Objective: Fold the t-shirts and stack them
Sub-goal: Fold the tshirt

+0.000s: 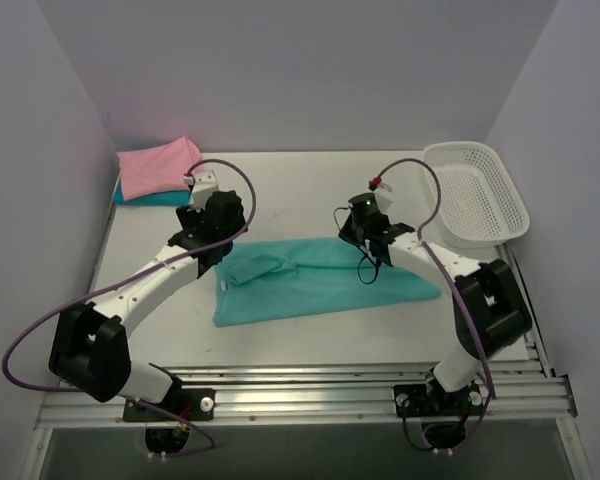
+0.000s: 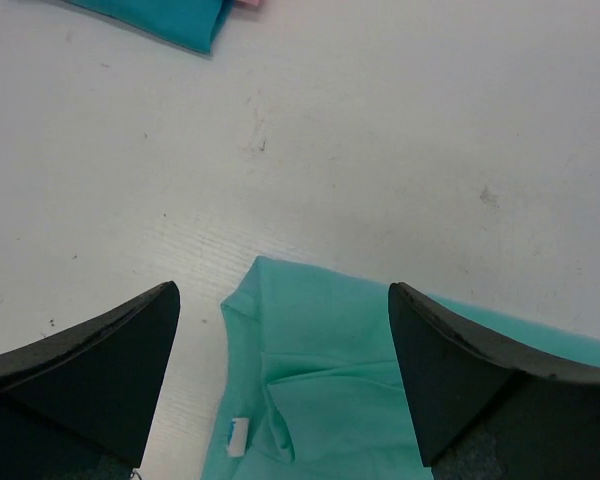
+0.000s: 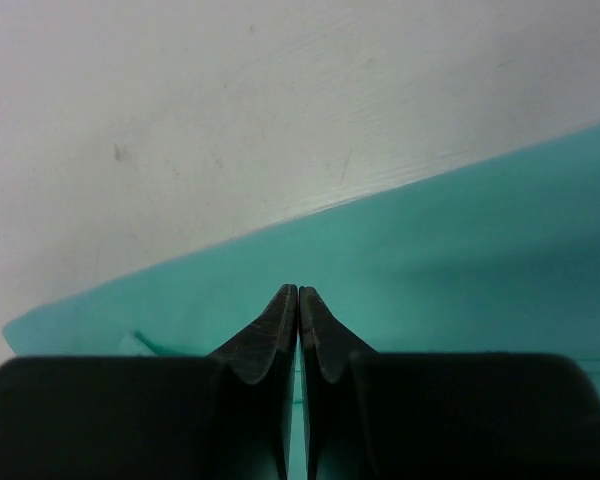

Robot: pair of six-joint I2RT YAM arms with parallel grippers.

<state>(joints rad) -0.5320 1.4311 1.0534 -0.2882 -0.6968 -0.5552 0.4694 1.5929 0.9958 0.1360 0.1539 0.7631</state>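
The left tool (image 2: 282,292) stands wide open above the teal-green t-shirt (image 1: 310,285) on the worktop (image 1: 310,200); the right tool (image 3: 298,292) is pressed fully together over it.

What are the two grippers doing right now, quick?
Left gripper: open, holding nothing, above the teal-green t-shirt.
Right gripper: closed over that t-shirt; it pinches no cloth.

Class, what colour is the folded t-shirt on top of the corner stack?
Pink t-shirt; best seen in the top external view.
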